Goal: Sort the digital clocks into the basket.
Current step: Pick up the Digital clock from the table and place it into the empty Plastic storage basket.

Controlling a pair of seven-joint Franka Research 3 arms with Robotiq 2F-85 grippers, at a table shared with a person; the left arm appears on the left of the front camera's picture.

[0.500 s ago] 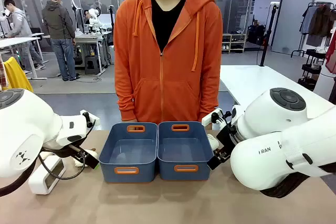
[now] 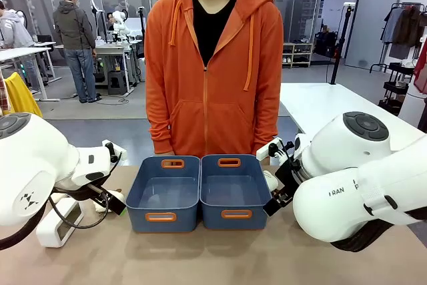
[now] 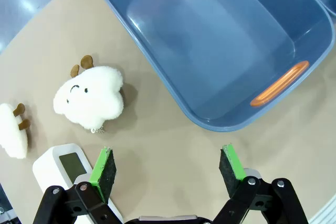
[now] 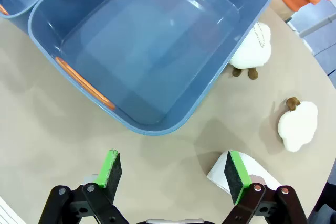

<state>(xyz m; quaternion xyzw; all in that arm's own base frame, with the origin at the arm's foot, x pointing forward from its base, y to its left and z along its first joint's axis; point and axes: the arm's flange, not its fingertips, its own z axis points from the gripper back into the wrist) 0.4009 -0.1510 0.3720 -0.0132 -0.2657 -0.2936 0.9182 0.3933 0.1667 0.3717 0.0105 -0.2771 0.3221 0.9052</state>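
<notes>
**A:** Against the frame half a second back there is no change on the table. Arms, baskets and clock sit as before. Only a bystander [image 2: 8, 28] in the far left background has slid toward the picture edge.

**B:** Noted. Left gripper [image 3: 167, 153]?

**A:** Jaws wide, nothing between the green pads. It hangs over bare table just off the long outer wall of the left basket [image 3: 210, 119], near its front corner.

**B:** And the clock relative to it?

**A:** The grey-screen digital clock [image 3: 65, 163] stands upright on the table, outside the gap. It is just beside the finger at picture left, which covers part of it, and on the side away from the basket. Two plush sheep lie beyond it: one [image 3: 89, 98] between clock and basket, the other [image 3: 13, 132] farther out.

**B:** Right gripper [image 4: 173, 156]?

**A:** Also spread wide and empty, over the table near a corner of the right basket [image 4: 157, 127].

**B:** Anything by its fingers?

**A:** A white rounded box [image 4: 220, 171] shows from behind the finger at picture right, again outside the gap. Its face is hidden, so I cannot tell whether it is the other clock. One sheep [image 4: 254, 51] sits against the basket's wall, and another [image 4: 297, 126] lies apart on the table.

**B:** The person?

**A:** A person in an orange hoodie [image 2: 213, 78] stands at the far side, directly behind the two baskets, which sit side by side and touching.
</notes>
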